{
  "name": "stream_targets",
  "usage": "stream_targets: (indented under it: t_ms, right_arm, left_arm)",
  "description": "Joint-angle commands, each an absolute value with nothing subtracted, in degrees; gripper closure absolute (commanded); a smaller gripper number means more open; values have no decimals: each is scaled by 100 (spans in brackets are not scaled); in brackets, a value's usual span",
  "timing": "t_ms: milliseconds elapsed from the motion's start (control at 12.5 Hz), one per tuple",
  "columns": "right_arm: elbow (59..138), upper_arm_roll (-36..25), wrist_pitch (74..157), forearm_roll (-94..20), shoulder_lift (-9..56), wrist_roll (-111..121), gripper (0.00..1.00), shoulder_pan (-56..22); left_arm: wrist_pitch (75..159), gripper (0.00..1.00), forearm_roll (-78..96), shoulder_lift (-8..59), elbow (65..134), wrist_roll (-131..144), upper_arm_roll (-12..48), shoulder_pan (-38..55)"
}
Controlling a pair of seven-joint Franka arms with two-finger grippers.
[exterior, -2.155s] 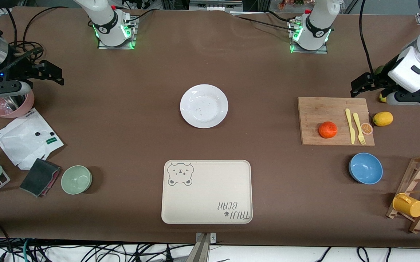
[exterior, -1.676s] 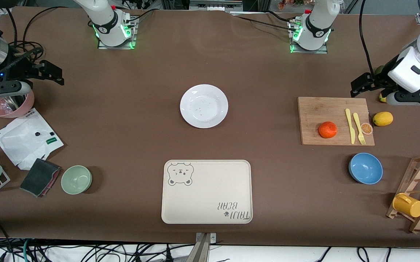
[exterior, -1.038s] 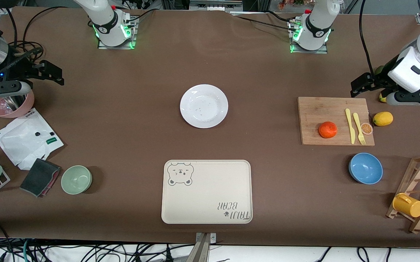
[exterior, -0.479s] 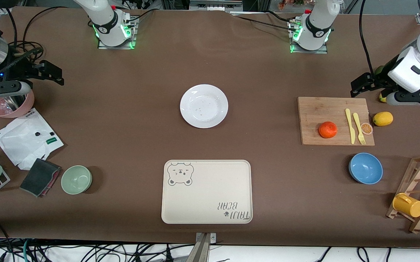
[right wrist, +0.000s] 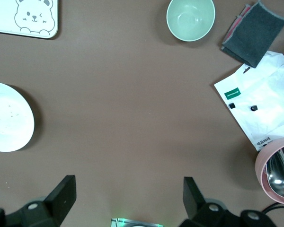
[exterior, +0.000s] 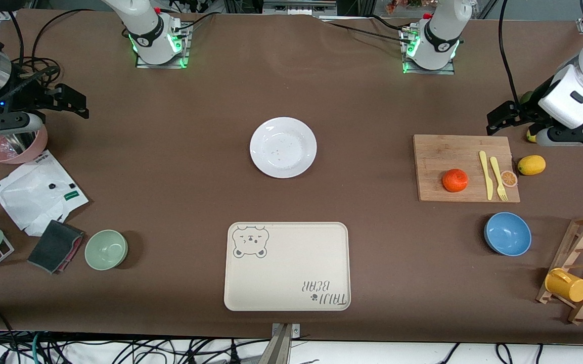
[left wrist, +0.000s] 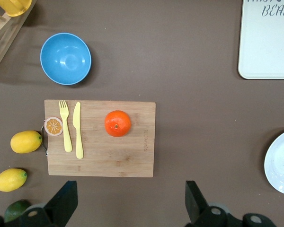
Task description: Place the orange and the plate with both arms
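The orange sits on a wooden cutting board toward the left arm's end of the table; it also shows in the left wrist view. The white plate lies on the table's middle, and its edge shows in the right wrist view and the left wrist view. My left gripper is open and empty, up in the air over the table by the board's edge. My right gripper is open and empty, up over the right arm's end of the table.
A beige bear tray lies nearer the camera than the plate. A yellow knife, fork and orange slice lie on the board, a lemon beside it. Blue bowl, green bowl, pink bowl, mug rack.
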State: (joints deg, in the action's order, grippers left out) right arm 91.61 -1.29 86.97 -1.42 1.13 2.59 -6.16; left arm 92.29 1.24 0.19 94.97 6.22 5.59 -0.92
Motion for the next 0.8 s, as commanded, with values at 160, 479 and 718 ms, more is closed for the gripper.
stream_targets:
  t_ms: [160,479,718]
  right_arm:
    - [9220,-141,8736,-229,53,308,0,-589]
    - [9220,-132,8736,-211,53,316,0,-589]
    - [9229,-132,8728,-185,53,316,0,-589]
  left_arm:
    - [9141,0,185,88,9378,483,580,-123]
    - [9184,0,106,342,9404,457,528,-149]
    - [9455,1,-26,763,9492,448,527,-264]
